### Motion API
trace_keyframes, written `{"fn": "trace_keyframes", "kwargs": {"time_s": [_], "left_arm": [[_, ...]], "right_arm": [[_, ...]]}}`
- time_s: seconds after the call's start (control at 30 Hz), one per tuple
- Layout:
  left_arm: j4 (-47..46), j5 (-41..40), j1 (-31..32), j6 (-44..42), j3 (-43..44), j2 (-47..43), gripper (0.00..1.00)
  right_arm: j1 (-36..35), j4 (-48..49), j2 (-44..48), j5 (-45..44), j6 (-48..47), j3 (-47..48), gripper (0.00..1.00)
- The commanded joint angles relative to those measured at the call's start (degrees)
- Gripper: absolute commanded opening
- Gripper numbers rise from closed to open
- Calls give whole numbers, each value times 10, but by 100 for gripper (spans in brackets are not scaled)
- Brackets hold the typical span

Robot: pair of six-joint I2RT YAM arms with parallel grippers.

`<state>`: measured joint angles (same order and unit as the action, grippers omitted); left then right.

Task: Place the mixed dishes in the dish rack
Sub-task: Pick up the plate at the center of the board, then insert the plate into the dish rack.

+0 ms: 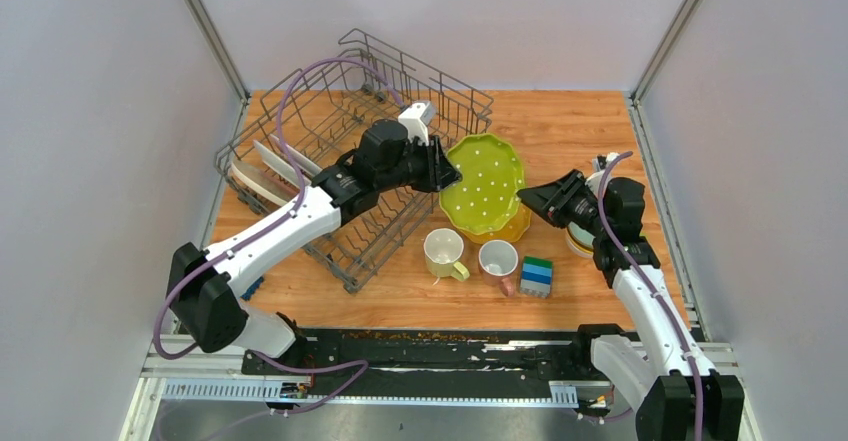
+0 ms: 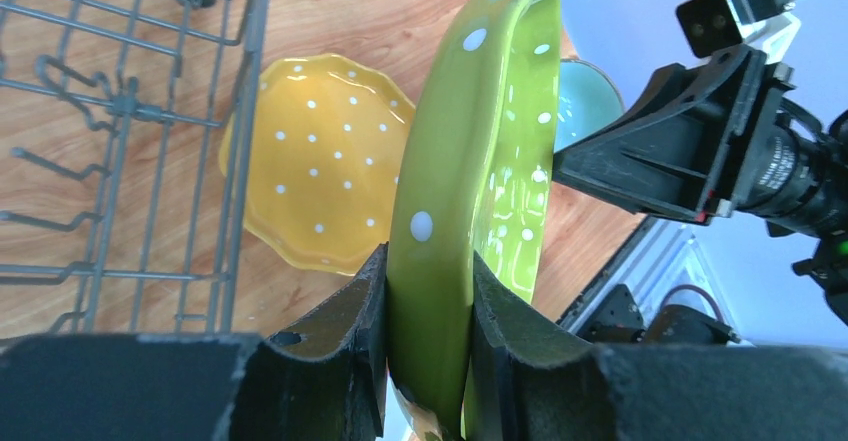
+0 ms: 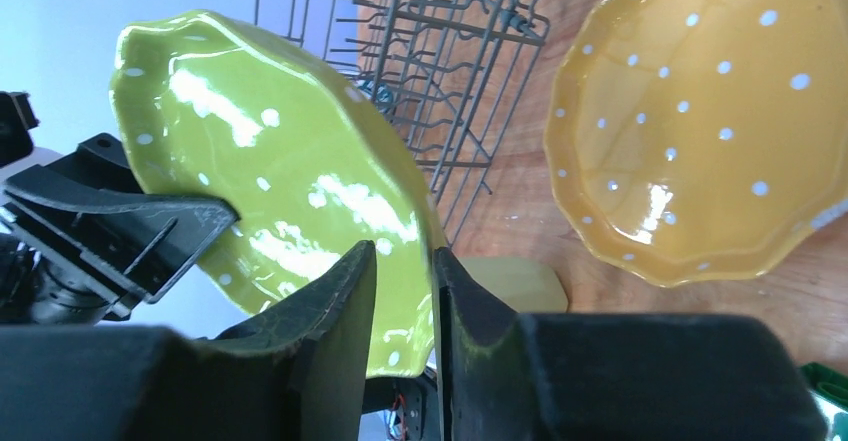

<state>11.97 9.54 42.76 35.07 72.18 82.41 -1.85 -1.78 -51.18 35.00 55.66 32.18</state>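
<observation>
My left gripper (image 1: 447, 174) is shut on the rim of a green scalloped plate with white dots (image 1: 485, 183) and holds it on edge above the table, just right of the dish rack (image 1: 330, 111). In the left wrist view the plate (image 2: 480, 161) stands between my fingers (image 2: 428, 291). My right gripper (image 1: 528, 197) is at the plate's opposite rim. In the right wrist view its jaws (image 3: 403, 261) stand astride the plate's edge (image 3: 270, 161), slightly apart, with a gap on one side. A yellow-orange dotted dish (image 1: 515, 229) lies flat under the plate.
Three plates (image 1: 262, 183) stand in the rack's left end. A pale yellow mug (image 1: 442, 251), a white pink-handled mug (image 1: 498, 259) and stacked green-blue blocks (image 1: 537, 275) sit in front. A pale bowl (image 1: 578, 239) lies under the right arm.
</observation>
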Motion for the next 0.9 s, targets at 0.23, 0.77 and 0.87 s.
{"fn": "trace_keyframes", "kwargs": {"time_s": [0.23, 0.77, 0.87], "left_arm": [[-55, -91, -1, -1, -10, -80, 0], [-10, -275, -1, -2, -7, -162, 0], [40, -327, -1, 16, 17, -160, 0]], "right_arm": [[-4, 51, 6, 31, 14, 28, 35], [-4, 51, -6, 26, 11, 24, 35], [-4, 51, -9, 24, 10, 24, 35]]}}
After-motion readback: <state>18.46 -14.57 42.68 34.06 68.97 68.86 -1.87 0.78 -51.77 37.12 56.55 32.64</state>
